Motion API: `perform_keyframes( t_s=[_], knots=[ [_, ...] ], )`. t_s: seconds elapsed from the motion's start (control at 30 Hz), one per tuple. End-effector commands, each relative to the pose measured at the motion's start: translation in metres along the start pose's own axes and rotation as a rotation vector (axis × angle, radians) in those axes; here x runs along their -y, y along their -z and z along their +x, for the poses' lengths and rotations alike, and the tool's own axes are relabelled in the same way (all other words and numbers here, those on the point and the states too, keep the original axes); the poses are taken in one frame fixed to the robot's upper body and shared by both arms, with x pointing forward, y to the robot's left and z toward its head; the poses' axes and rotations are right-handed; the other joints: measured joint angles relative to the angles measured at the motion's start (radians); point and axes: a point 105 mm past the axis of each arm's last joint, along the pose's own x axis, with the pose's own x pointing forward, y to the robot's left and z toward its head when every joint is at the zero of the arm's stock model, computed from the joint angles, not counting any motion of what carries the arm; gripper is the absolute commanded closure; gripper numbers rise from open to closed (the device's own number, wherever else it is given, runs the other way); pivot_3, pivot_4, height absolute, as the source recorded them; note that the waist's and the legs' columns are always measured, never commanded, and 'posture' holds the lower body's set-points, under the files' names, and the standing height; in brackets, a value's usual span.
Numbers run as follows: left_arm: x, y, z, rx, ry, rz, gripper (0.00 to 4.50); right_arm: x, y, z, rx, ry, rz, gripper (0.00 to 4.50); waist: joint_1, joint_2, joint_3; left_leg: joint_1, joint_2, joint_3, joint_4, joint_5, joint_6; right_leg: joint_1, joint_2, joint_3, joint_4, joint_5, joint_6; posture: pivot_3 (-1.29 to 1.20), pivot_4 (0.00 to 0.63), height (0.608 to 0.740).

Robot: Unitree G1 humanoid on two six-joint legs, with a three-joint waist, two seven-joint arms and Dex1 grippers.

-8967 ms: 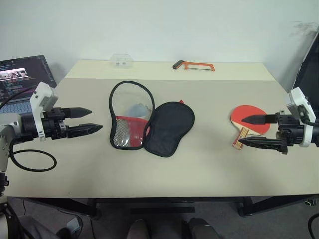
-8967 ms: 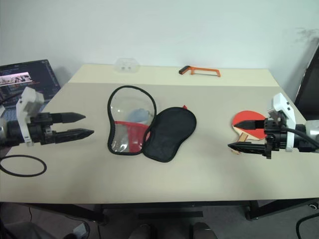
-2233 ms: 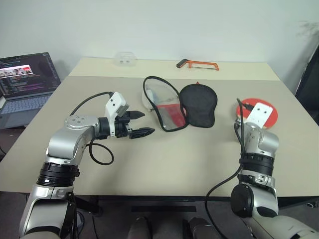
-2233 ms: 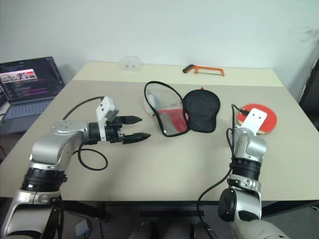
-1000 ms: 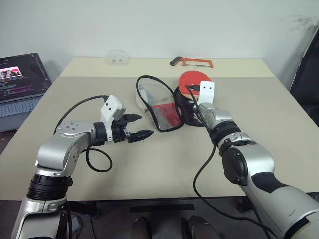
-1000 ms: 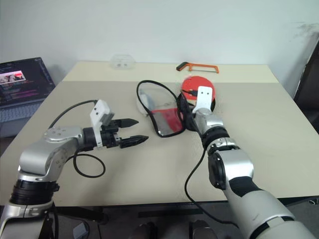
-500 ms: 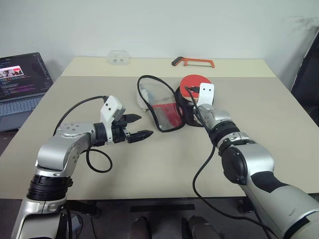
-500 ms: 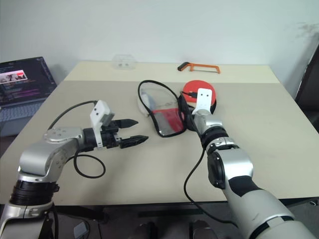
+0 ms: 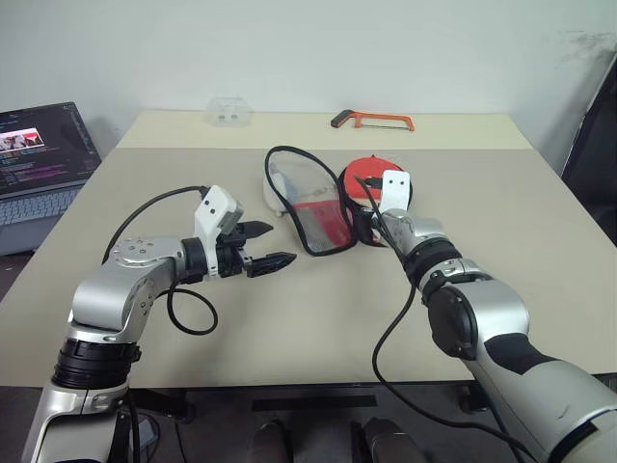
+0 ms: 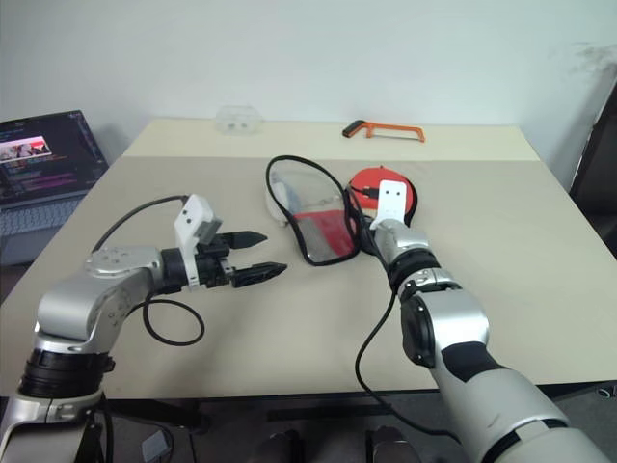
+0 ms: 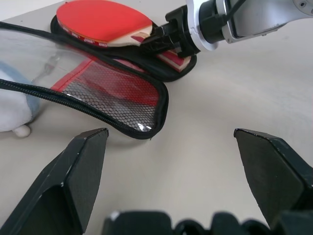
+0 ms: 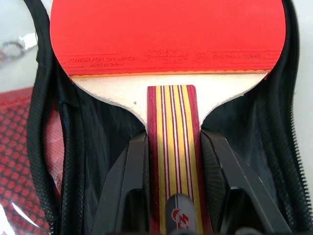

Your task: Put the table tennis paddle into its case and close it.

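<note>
On the beige table [image 9: 289,328] in the head view, the case [image 9: 308,198] lies unzipped, its clear-and-red flap thrown to one side and its black half to the other. Over that black half sits the table tennis paddle [image 9: 364,181], red face up, and the right gripper [image 9: 371,214] has it by the handle, though the white wrist block covers most of the grip. The left gripper [image 9: 270,245] hovers near the flap, fingers spread wide, holding nothing. An orange hacksaw [image 9: 371,121] lies at the far edge, a laptop [image 9: 39,154] off to the left.

From the left wrist, the flap shows red mesh under clear plastic; a pale blue plush toy [image 11: 14,110] beside it is cut off at the frame edge.

From the right wrist, the two black fingers [image 12: 129,181] clamp the striped wooden handle, red rubber with gold lettering above, black zip edging either side. The blade's far end is cropped.
</note>
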Motion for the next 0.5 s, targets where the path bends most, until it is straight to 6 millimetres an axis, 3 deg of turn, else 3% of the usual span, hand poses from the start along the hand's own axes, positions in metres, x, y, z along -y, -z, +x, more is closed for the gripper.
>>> perform_keyframes(
  t_s=[0.03,0.13,0.43,0.5],
  knots=[
    [0.004,-0.013,-0.006,0.036,0.003,0.045,0.0,0.0,-0.009,-0.002,0.023,-0.009,0.009,3.44,0.0,0.0,0.0,0.0,0.0,0.0,0.0,0.0,0.0,0.0,0.0,0.0,0.0,0.0,0.0,0.0,0.15,0.74],
    [0.004,-0.013,-0.006,0.035,0.002,0.046,0.0,-0.002,-0.008,-0.002,0.017,-0.013,0.01,3.44,0.0,0.0,0.0,0.0,0.0,0.0,0.0,0.0,0.0,0.0,0.0,0.0,0.0,0.0,0.0,0.0,0.15,0.74],
    [0.002,-0.014,-0.003,0.039,0.0,0.046,0.0,-0.002,-0.02,-0.005,0.04,-0.019,0.036,0.5,0.0,0.0,0.0,0.0,0.0,0.0,0.001,0.0,0.0,0.0,0.0,0.0,0.001,0.0,0.0,0.0,0.15,0.74],
    [0.001,-0.014,-0.003,0.04,-0.004,0.046,0.0,-0.003,-0.034,-0.008,0.069,-0.03,0.04,0.05,0.0,0.0,0.0,0.0,0.0,0.0,0.001,0.0,0.0,0.0,0.0,0.0,0.001,0.0,0.0,0.0,0.15,0.74]
  ],
)
